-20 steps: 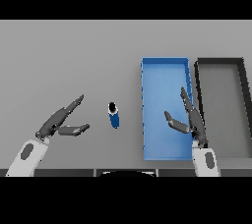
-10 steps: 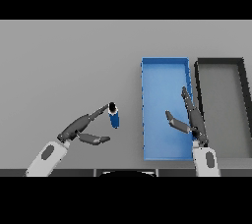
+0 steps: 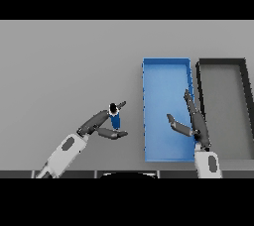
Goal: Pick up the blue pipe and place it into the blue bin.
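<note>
- Since the left hand (image 3: pixel 99 125) sits right at the blue pipe (image 3: pixel 115 119), fingers stretched out behind it and thumb reaching under the front, I'd call it a loose bracket and not a proper grab yet. Fingers look mostly straight, nothing curled tight.
- The pipe stands upright on the grey table (image 3: pixel 64 71), a bit left of the blue bin (image 3: pixel 166 71), dark cap on top. Small and upright like that, I reckon it tips easily: if a finger bumps it before the thumb closes in, it could fall over and roll off.
- If the pinch lands too low or off to one side, it might swivel or slip out on the lift.
- To get it in, the hand has to clear the bin's near left wall; carried too low, the pipe could clip the rim.
- The right hand (image 3: pixel 192 123) hovers over the bin's right side, relaxed, holding nothing. It's kind of parked in the drop zone, so aim for the left part of the bin.
- The dark bin (image 3: pixel 224 63) sits just beside the blue one on the far right; not in the way.
</note>
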{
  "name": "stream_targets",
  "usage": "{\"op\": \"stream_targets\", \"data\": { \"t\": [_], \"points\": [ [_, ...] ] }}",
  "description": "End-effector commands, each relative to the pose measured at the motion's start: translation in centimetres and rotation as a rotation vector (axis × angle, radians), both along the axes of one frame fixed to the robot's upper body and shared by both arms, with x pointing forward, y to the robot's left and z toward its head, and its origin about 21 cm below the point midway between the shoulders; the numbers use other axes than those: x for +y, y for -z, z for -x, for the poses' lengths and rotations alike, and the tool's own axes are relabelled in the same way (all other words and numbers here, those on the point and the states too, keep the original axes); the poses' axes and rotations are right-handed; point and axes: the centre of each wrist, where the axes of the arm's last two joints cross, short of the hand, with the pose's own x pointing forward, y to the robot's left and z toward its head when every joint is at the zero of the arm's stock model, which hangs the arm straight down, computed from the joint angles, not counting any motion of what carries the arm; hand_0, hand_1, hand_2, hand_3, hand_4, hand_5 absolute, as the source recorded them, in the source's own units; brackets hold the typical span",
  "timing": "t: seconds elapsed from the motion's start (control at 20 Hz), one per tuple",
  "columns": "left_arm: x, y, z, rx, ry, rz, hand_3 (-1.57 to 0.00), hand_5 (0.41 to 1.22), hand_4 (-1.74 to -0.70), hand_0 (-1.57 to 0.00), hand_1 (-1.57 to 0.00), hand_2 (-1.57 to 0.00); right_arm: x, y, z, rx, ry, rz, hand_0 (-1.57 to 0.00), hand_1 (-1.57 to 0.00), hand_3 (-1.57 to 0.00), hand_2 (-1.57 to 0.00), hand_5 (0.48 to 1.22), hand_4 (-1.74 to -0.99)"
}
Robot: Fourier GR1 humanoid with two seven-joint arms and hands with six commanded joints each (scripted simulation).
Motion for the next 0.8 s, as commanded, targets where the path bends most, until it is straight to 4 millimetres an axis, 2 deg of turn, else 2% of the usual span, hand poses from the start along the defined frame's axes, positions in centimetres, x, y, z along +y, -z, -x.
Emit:
{"op": "stream_targets", "data": {
  "t": [0.0,0.1,0.15,0.2,0.25,0.3,0.4,0.55,0.75],
  "points": [
    [-0.2,-0.1,-0.3,-0.001,0.002,0.034,0.00,0.459,-1.08,0.00,0.00,0.00,0.2,0.2,0.1,0.014,-0.002,-0.001,0.00,0.00,0.00,0.00,0.598,-1.264],
    [-0.7,0.5,-0.4,0.019,0.011,0.088,-0.02,0.507,-1.11,0.00,0.00,-0.02,0.0,0.1,-0.1,0.008,0.006,0.000,0.00,0.00,0.00,0.00,0.600,-1.267],
    [-1.1,0.7,-0.2,0.029,0.006,0.116,-0.10,0.550,-1.14,0.00,-0.03,-0.11,-0.1,0.1,-0.1,0.003,0.004,-0.005,0.00,0.00,0.00,0.00,0.601,-1.266],
    [-1.5,0.8,-0.4,0.047,-0.007,0.150,-0.26,0.607,-1.21,-0.02,-0.16,-0.29,0.1,0.1,-0.1,0.002,0.000,-0.006,0.00,0.00,0.00,0.00,0.600,-1.261],
    [-1.7,1.1,-0.6,0.069,-0.027,0.173,-0.52,0.730,-1.25,-0.19,-0.35,-0.48,0.0,0.1,0.0,0.001,0.007,-0.002,0.00,0.00,0.00,0.00,0.600,-1.260],
    [-2.1,1.1,-0.6,0.075,-0.044,0.193,-0.72,0.828,-1.35,-0.44,-0.59,-0.70,0.1,0.2,0.0,0.001,0.009,0.003,0.00,0.00,0.00,0.00,0.602,-1.259],
    [-2.5,1.2,-0.3,0.064,-0.056,0.209,-1.00,0.969,-1.48,-0.85,-0.94,-1.01,-0.2,0.2,0.0,0.000,0.006,0.000,0.00,0.00,0.00,0.00,0.609,-1.261],
    [-3.1,1.4,0.0,0.021,-0.054,0.221,-1.21,1.092,-1.60,-1.20,-1.25,-1.29,0.1,0.1,0.0,-0.003,-0.007,0.001,0.00,0.00,0.00,0.00,0.614,-1.260],
    [-3.7,1.0,0.2,-0.044,-0.040,0.239,-1.37,1.168,-1.68,-1.42,-1.44,-1.45,-0.1,0.0,-0.5,-0.001,-0.011,0.011,0.00,0.00,0.00,0.00,0.622,-1.250]
  ]
}}
